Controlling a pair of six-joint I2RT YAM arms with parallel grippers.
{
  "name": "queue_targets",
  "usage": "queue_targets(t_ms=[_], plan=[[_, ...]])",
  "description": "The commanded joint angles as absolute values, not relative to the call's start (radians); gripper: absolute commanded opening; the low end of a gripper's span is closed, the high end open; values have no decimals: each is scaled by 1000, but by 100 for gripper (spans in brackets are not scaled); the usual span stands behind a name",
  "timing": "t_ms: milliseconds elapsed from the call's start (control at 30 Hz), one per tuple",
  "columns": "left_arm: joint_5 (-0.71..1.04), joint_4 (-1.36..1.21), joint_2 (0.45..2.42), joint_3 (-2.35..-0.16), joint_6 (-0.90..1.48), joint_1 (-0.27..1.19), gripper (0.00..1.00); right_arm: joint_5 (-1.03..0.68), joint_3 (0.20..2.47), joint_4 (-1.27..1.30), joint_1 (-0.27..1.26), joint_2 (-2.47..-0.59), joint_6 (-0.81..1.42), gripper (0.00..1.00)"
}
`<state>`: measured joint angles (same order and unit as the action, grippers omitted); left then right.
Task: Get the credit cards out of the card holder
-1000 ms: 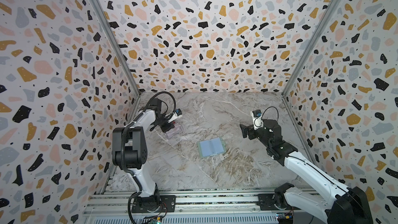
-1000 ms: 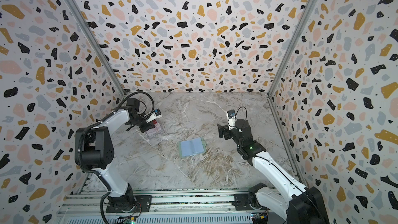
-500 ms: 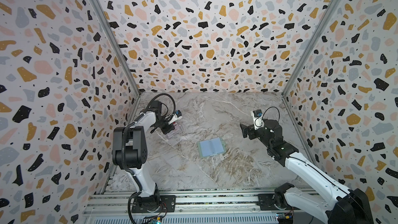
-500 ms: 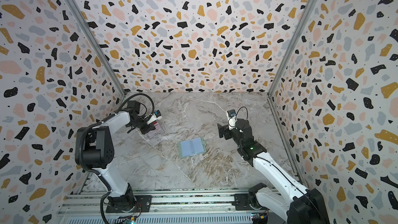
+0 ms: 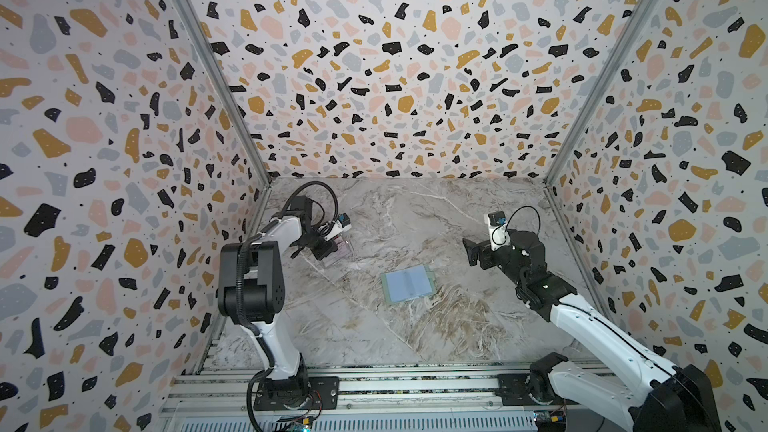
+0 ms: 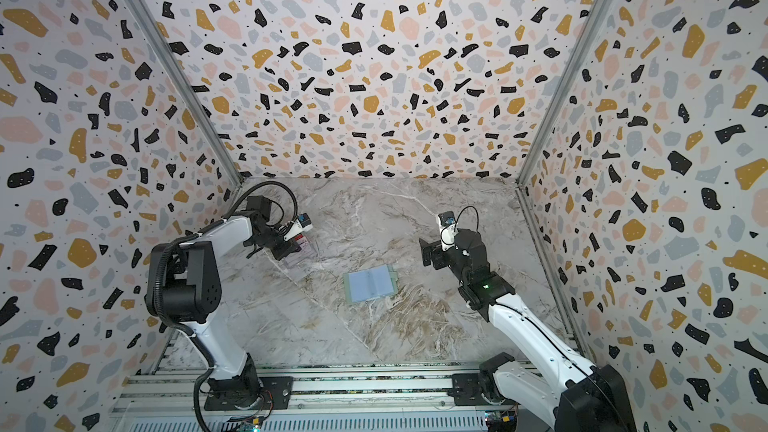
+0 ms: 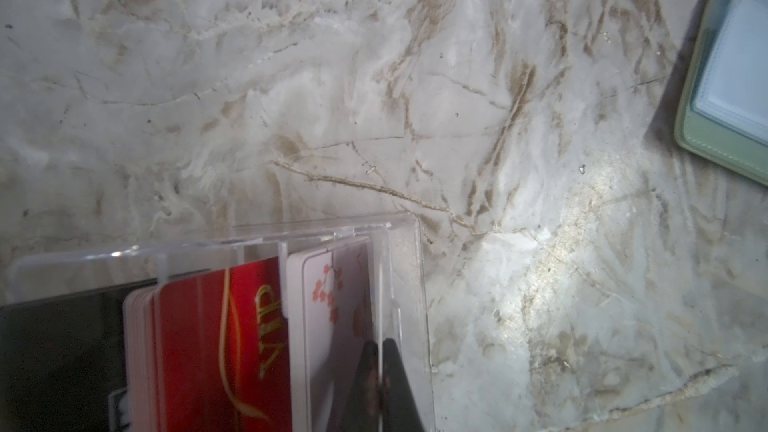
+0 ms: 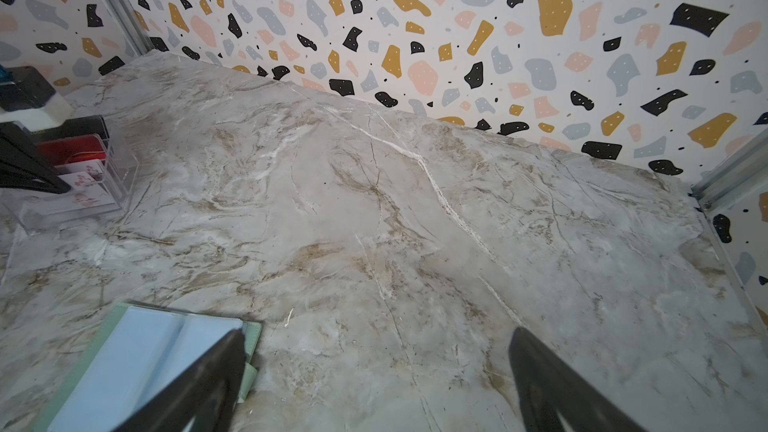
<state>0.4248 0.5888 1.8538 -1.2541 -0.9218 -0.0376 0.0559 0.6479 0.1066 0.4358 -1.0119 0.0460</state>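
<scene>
The card holder (image 5: 409, 286) (image 6: 370, 282) lies open mid-table, mint green with bluish sleeves (image 8: 137, 363) facing up; no card shows in them. My left gripper (image 5: 328, 251) (image 6: 291, 253) reaches down into the end slot of a clear plastic box (image 7: 409, 284). It (image 7: 380, 371) is shut on a thin pale credit card seen edge-on. Beside it stands a white-pink flowered card (image 7: 332, 305). My right gripper (image 8: 374, 367) (image 5: 469, 249) hovers open and empty, just right of the holder.
The clear box (image 5: 340, 249) (image 8: 120, 184) sits at the left, near the side wall. It also holds red "VIP" cards (image 7: 249, 326) and a dark card (image 7: 62, 347). Patterned walls close the marble table (image 5: 415, 222) on three sides, and a rail with the arm bases (image 5: 374, 384) runs along the front.
My left wrist has shifted slightly over the clear box. The right arm and the card holder have not moved.
</scene>
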Motion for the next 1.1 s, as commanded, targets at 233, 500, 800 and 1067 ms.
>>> queue_targets(t_ms=[233, 500, 800, 1067], plan=[[444, 589, 1884, -1242, -899, -40, 8, 53, 649, 120, 432, -987, 44, 99], [452, 588, 1882, -1248, -891, -40, 13, 51, 649, 122, 432, -988, 45, 99], [458, 572, 1856, -1248, -876, -40, 16, 46, 650, 124, 432, -989, 43, 99], [447, 571, 1832, -1253, -861, -40, 19, 46, 652, 121, 433, -995, 43, 99]])
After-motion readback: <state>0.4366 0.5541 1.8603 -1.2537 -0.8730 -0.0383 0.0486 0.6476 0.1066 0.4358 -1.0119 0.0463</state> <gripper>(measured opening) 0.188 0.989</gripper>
